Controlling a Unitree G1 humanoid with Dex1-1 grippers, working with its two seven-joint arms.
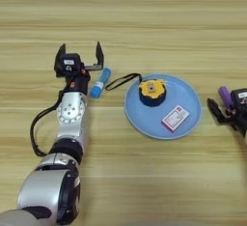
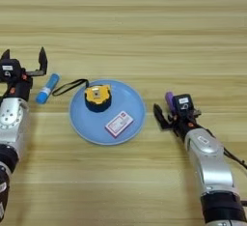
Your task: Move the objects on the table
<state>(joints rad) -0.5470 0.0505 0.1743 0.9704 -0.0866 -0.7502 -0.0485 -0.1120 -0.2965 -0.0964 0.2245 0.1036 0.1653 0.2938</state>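
My left gripper point(image 1: 79, 55) is held open above the table point(image 1: 144, 17), its two black fingers spread wide, just left of a small blue tube point(image 1: 100, 83) that lies apart from it. A round yellow-and-black tape measure point(image 2: 98, 97) sits on a blue plate point(image 2: 132, 102), its black cord point(image 1: 123, 80) trailing off the rim toward the tube. A red-and-white card point(image 2: 119, 123) also lies on the plate. Right of the plate, my right gripper point(image 2: 165, 108) is open. A short purple stick point(image 2: 170, 99) rests against its far finger, and the near finger stands apart from it.
Light wood stretches broad and bare behind the plate and in front of it. Both forearms reach in from the near edge, the left one point(image 1: 70, 119) at the left and the right one point(image 2: 205, 152) at the right.
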